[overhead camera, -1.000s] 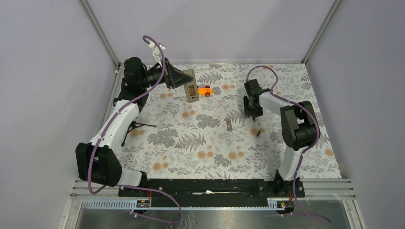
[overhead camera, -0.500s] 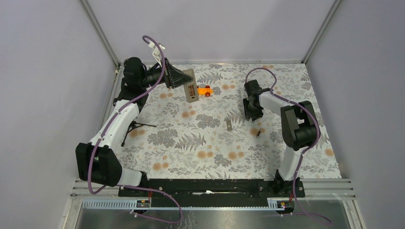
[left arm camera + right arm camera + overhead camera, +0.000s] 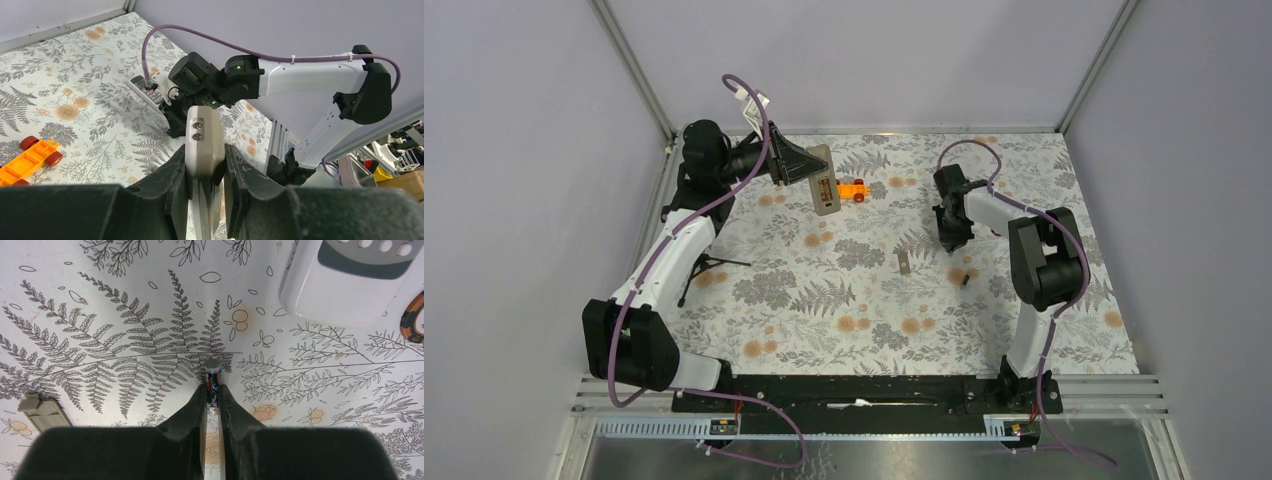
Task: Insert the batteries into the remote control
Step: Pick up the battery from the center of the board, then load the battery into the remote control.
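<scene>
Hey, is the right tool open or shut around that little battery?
Shut on the battery: in the right wrist view the right tool has its fingers pressed against both its sides, its grey end poking out ahead.

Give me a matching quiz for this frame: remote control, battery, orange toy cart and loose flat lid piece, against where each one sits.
Things:
1. remote control
2. battery
3. orange toy cart
4. flat lid piece

Places:
A. pinched in the right gripper, low over the cloth
B. lying flat on the cloth, touched by neither arm
C. clamped in the left gripper, held up off the cloth
D. standing on its red wheels on the cloth

Pairs: 1-C, 2-A, 3-D, 4-B
</scene>
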You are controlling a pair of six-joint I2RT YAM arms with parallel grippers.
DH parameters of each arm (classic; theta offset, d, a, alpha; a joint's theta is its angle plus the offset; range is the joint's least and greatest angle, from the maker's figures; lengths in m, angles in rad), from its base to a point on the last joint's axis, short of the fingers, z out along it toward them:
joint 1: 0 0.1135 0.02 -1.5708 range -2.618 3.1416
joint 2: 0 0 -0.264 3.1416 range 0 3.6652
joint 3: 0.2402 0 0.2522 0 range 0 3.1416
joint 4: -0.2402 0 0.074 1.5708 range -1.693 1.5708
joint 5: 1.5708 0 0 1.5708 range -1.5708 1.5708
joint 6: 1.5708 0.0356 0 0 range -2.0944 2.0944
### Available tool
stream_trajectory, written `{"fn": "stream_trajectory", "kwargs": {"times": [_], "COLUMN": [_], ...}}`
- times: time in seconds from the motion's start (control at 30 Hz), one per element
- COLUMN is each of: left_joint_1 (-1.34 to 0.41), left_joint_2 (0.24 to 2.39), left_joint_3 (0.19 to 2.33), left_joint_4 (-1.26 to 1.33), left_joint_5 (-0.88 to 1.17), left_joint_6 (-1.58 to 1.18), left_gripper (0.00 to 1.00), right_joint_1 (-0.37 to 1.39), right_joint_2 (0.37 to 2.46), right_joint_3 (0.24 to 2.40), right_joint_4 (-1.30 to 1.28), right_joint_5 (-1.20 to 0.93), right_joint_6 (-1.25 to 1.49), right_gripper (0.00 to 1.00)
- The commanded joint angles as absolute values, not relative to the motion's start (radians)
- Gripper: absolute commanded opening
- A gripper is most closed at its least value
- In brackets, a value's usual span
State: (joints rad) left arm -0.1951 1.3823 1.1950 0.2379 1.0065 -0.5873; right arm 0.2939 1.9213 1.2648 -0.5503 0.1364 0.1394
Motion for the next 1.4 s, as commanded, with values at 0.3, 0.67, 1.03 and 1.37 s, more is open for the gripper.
{"fn": "stream_trajectory", "kwargs": {"times": [0.3,0.67,1.03,1.37], "left_joint_1": [-0.315,-0.434,-0.511,-0.536], "left_joint_2": [1.524,1.844,1.959,1.999], "left_joint_3": [1.254,1.380,1.447,1.451], "left_joint_4": [0.393,0.831,0.676,0.714], "left_joint_5": [1.002,0.924,0.796,0.778], "left_joint_6": [-0.758,-1.238,-1.290,-1.323], "left_gripper": [0.00,0.00,0.00,0.00], "right_joint_1": [0.295,0.295,0.295,0.312], "right_joint_2": [1.598,1.409,1.468,1.528], "right_joint_3": [1.292,1.419,1.696,1.743], "right_joint_4": [-0.502,-0.600,-0.897,-0.996], "right_joint_5": [0.004,-0.240,-0.353,-0.406], "right_joint_6": [0.250,0.313,0.362,0.351], "right_gripper": [0.06,0.08,0.08,0.09]}}
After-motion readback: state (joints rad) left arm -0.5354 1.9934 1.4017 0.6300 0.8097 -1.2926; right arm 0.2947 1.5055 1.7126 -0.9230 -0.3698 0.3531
